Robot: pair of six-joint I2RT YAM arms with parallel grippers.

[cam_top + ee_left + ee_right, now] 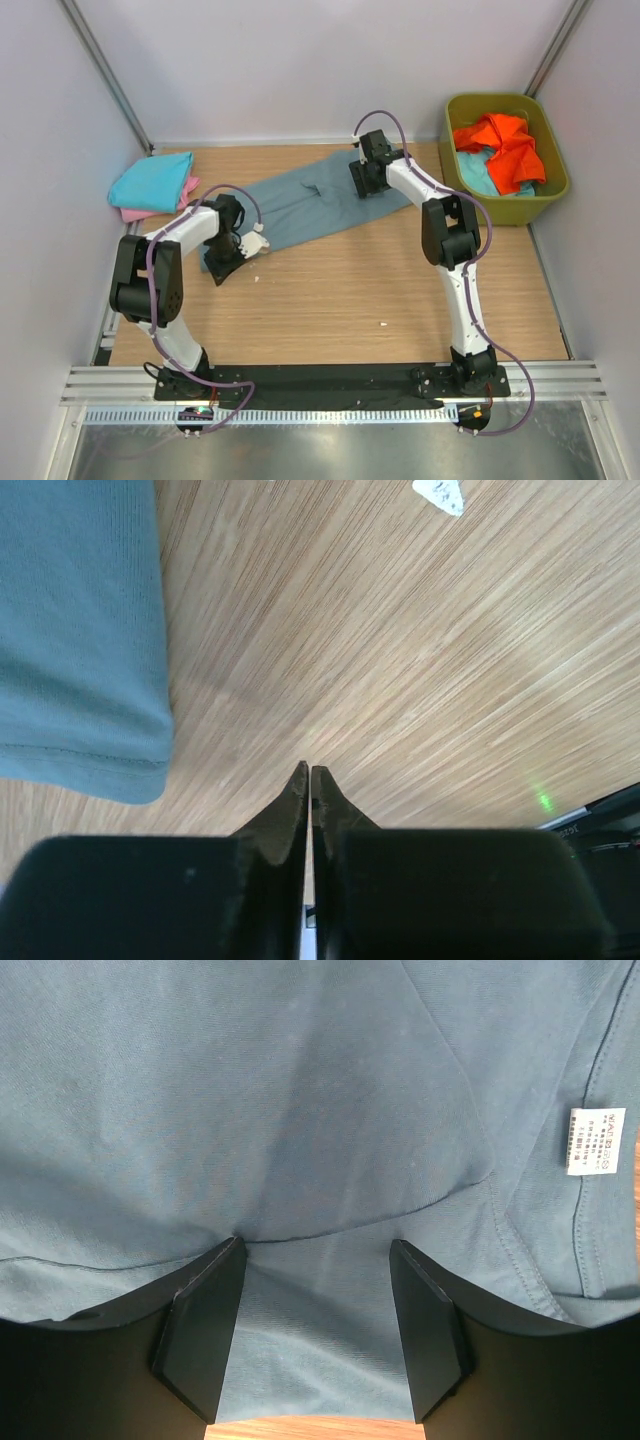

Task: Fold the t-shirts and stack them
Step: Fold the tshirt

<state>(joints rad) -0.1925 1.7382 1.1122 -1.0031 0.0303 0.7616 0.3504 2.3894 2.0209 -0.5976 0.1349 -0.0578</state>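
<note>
Bright even light, soft shadows, slight close-range blur.

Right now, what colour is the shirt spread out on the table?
The shirt is a plain dusty grey-blue, seen best in the right wrist view.

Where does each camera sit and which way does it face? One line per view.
Top external: above and behind the bases, looking down on the table; left arm and right arm show.
Left wrist: on the left arm, facing down at the table beside a corner of the grey-blue t-shirt; shut left tool shows.
Right wrist: on the right arm, facing down onto that t-shirt and its white label; open right tool shows.
Shared: all three see the grey-blue t-shirt.
</note>
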